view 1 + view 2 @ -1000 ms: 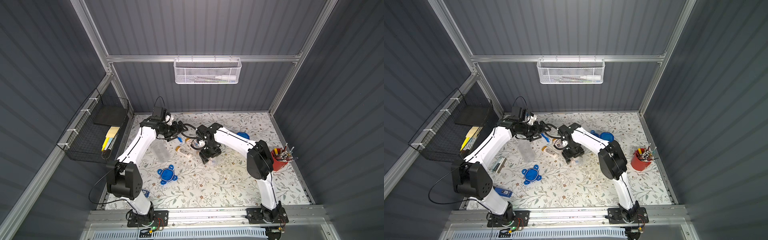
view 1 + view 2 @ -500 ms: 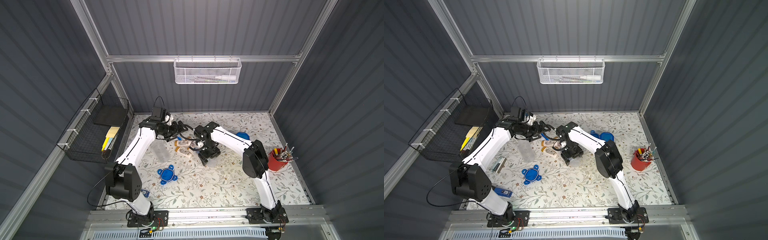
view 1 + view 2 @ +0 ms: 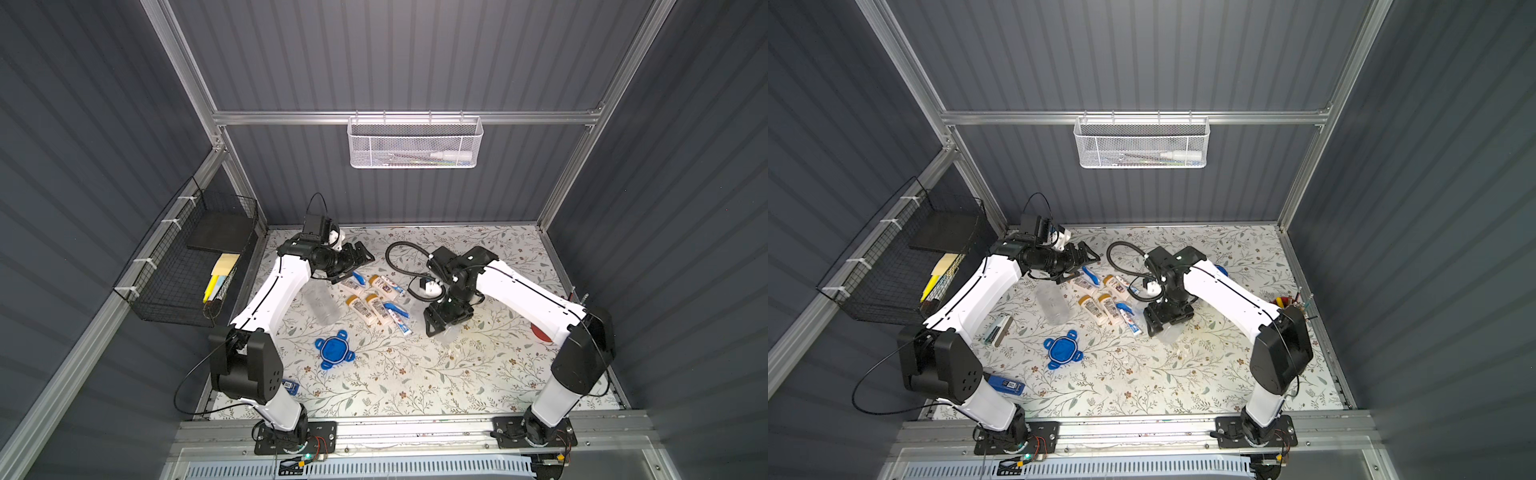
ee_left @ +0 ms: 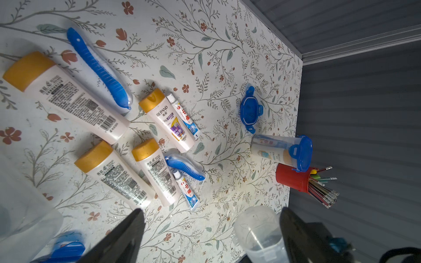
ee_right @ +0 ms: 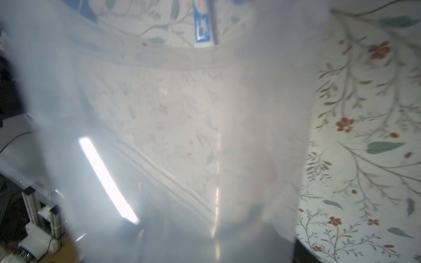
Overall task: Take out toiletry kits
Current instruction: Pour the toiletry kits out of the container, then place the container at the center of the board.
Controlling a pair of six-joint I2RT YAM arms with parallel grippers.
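**Both top views.** The toiletry kits (image 3: 376, 305) lie loose on the floral table (image 3: 415, 374), a little left of frame centre, between my two grippers.

**Left wrist view.** The pile comprises four white bottles (image 4: 157, 175) with tan-gold caps, two blue toothbrushes (image 4: 100, 70) and two toothpaste tubes (image 4: 185, 118). All lie flat, and several touch their neighbours.

**Left gripper.** My left gripper (image 3: 358, 266) hangs over the upper-left edge of the pile. Its jaws are spread wide and grasp nothing.

**Right gripper.** My right gripper (image 3: 445, 323), just right of the pile, is clamped on a lidless clear jar (image 3: 451, 334). In the right wrist view this jar's wall (image 5: 182, 136) fills most of the frame, blurred. Part of a toothpaste tube shows past its rim.

**Other containers.**
- A second clear jar (image 3: 322, 303) lies on its side just left of the pile, partly under my left forearm.
- A loose blue lid (image 3: 333, 349) rests on the table to the lower left of the pile.
- In the left wrist view a closed jar (image 4: 282, 154) stands upright just beside the red cup (image 4: 293, 177). It has a blue clip lid, and one more set shows through its wall.
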